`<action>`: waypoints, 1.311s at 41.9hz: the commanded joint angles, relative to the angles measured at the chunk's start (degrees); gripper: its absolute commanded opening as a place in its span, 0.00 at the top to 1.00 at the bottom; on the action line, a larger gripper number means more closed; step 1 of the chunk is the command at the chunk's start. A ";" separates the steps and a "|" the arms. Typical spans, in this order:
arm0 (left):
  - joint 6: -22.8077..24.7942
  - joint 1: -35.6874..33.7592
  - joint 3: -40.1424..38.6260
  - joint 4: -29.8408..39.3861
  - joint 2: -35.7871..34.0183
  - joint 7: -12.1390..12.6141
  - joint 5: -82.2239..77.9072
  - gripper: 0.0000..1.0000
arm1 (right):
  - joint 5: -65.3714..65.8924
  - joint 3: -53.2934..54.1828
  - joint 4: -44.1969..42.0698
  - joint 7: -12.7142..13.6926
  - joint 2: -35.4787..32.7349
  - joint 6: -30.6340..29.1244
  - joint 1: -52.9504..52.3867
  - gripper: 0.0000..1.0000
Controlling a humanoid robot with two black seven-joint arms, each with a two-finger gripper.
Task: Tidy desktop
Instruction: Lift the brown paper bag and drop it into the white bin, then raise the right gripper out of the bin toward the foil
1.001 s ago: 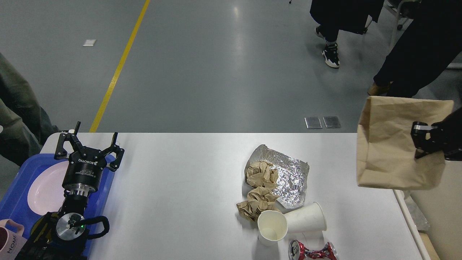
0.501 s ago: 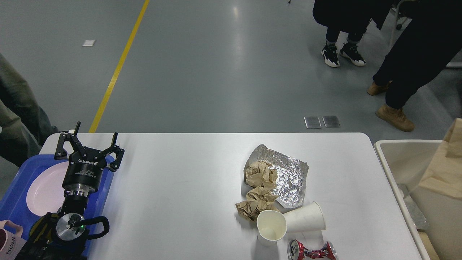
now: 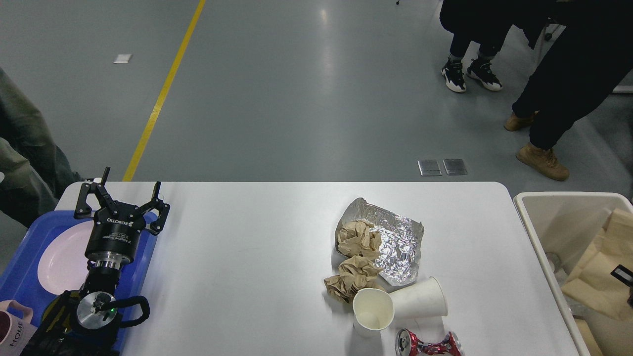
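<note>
The white desktop [image 3: 257,257] carries litter at its right front. There is a crinkled foil sheet [image 3: 398,242], two crumpled brown paper balls [image 3: 357,237] [image 3: 348,282], an upright paper cup [image 3: 372,309], a second paper cup lying on its side [image 3: 420,298], and a crushed red can [image 3: 428,343]. My left gripper [image 3: 122,194] is open and empty, pointing level forward above the blue tray's right edge. Of my right gripper only a small black piece [image 3: 622,273] shows at the right edge, over the brown paper bag [image 3: 601,277] it holds and is lowering into the beige bin [image 3: 531,227].
A blue tray [image 3: 24,267] at the left holds a pink plate [image 3: 59,257], with a pink mug [image 3: 12,329] at its front. People stand on the floor beyond the table's far right and at the left edge.
The brown paper bag went from above the table's right edge down into the beige bin. My right gripper moved right, almost out of view. The left arm stayed still.
</note>
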State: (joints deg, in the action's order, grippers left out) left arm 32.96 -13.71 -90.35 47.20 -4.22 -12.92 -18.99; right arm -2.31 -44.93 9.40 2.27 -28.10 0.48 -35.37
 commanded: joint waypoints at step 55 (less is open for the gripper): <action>0.00 0.00 0.00 -0.01 0.00 0.00 0.00 0.03 | -0.95 -0.16 0.18 -0.07 5.86 12.53 5.05 0.00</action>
State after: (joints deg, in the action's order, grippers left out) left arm 32.96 -13.71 -90.35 47.19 -4.22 -12.92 -18.99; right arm -3.29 -45.17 9.31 2.19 -22.07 13.05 -29.73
